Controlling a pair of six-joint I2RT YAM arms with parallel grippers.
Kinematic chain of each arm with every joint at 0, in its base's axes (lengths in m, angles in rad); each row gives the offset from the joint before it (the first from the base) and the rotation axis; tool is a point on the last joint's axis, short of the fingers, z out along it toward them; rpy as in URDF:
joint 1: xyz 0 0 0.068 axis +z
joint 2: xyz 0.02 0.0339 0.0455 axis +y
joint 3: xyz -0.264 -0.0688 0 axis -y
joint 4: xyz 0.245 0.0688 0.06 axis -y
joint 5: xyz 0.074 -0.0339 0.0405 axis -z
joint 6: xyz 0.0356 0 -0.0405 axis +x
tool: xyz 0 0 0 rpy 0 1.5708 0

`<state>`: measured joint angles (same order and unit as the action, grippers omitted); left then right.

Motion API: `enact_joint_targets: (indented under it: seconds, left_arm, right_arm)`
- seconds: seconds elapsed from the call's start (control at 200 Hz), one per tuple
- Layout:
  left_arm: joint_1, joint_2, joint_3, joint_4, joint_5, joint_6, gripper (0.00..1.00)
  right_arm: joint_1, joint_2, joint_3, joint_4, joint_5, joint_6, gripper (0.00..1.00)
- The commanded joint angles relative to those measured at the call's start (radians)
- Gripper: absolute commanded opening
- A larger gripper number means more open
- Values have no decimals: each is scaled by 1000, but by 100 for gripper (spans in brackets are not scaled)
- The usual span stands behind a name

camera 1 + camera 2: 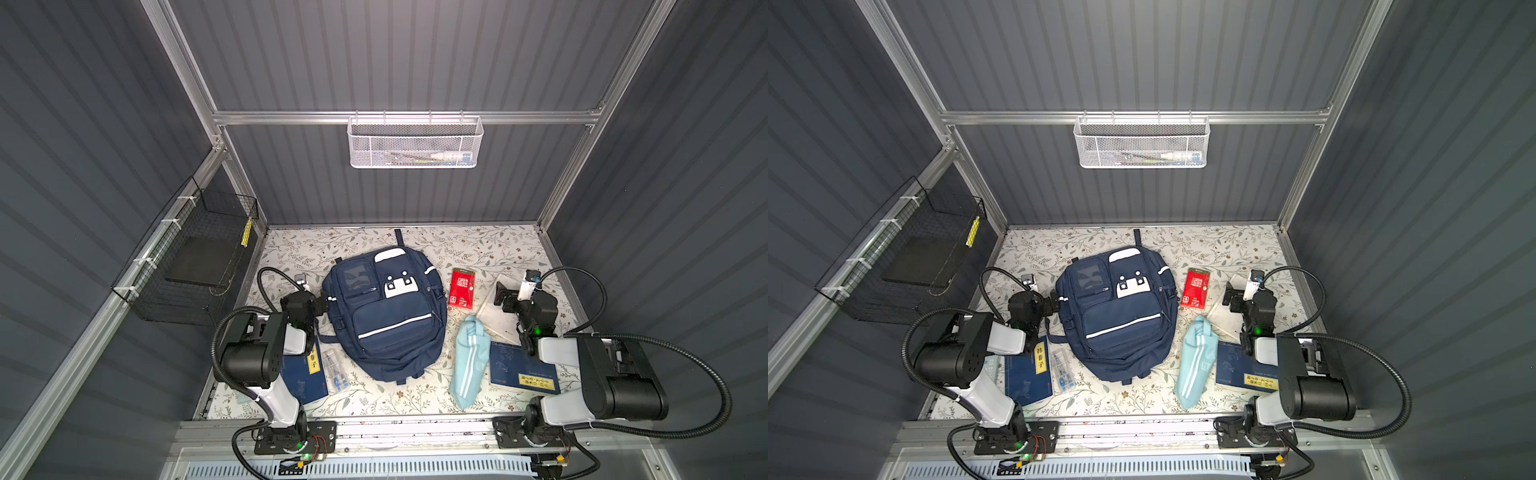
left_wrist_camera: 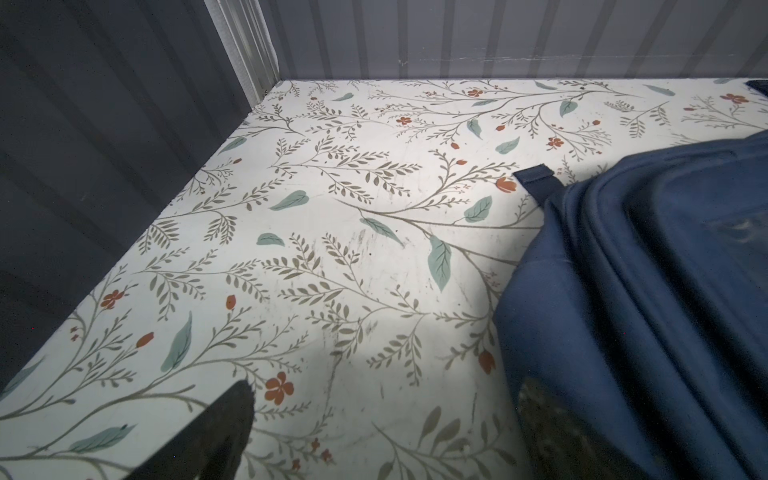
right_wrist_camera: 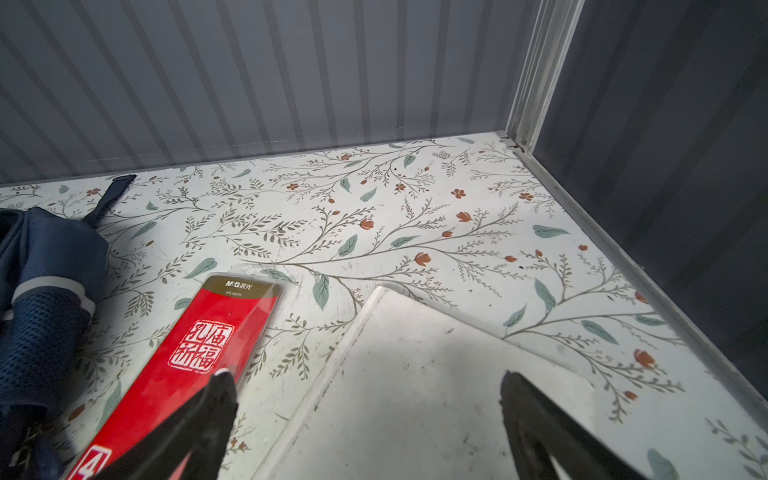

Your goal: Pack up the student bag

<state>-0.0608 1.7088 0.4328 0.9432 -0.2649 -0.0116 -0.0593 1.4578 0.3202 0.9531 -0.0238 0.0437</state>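
The student bag (image 1: 386,320) is navy blue with white patches and a white stripe across its front pocket; the worktop (image 1: 465,245) is off-white, printed with grey-green sprigs, teal leaves and rust-red flowers; the packet (image 1: 461,288) is red with a gold top band and white seal print; the pouch (image 1: 467,365) is pale blue with white stripes; a book (image 1: 511,368) is dark blue with a yellow label.

Even overhead light; soft shadows; edges bowed, slightly soft.

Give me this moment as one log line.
left hand: open, beside student bag | right hand: open, above off-white book | held: nothing
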Motion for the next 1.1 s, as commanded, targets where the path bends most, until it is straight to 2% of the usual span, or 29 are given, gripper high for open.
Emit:
enact_joint_targets:
  seconds: [0.0, 0.105, 0.17, 0.235, 0.305, 0.41, 0.47, 0.53, 0.66, 0.78, 0.931, 0.961, 1.031, 1.096]
  left_arm:
    - [2, -6, 11, 17, -10, -20, 100]
    - [0, -75, 22, -63, -51, -30, 100]
    - [-1, -159, 41, -192, -88, -62, 100]
    - [-1, -245, 48, -274, -67, -80, 100]
    - [0, -331, 72, -404, -60, -220, 100]
    - [-2, -388, 155, -629, 80, -406, 100]
    - [-16, -385, 190, -711, 152, -485, 100]
    - [-55, -382, 218, -791, 145, -527, 100]
    - [-147, -324, 276, -889, 134, -537, 100]
    - [-169, -212, 310, -885, 174, -561, 96]
    - [-182, -63, 381, -864, 219, -552, 83]
    - [-182, -30, 402, -867, 229, -548, 78]
    - [-182, 32, 444, -867, 244, -541, 76]
    - [-182, 73, 475, -857, 253, -534, 65]
  right_arm:
    - [-6, -12, -9, 37, 5, 8, 99]
    - [-1, -96, -22, -10, -7, -2, 99]
    - [1, -200, 17, -201, 21, 28, 99]
    - [0, -279, 98, -425, 35, 105, 99]
    - [-1, -301, 172, -545, -29, 176, 99]
    - [26, -283, 266, -642, -158, 290, 99]
    - [87, -240, 338, -716, -141, 288, 99]
    - [139, -177, 429, -812, -162, 274, 99]
    - [246, -33, 561, -905, -212, 262, 99]
    - [301, 101, 666, -963, -234, 262, 97]
    - [335, 285, 810, -1047, -348, 241, 91]
    - [343, 322, 846, -1078, -350, 230, 89]
    - [358, 405, 919, -1135, -353, 221, 83]
    - [366, 467, 960, -1151, -383, 212, 74]
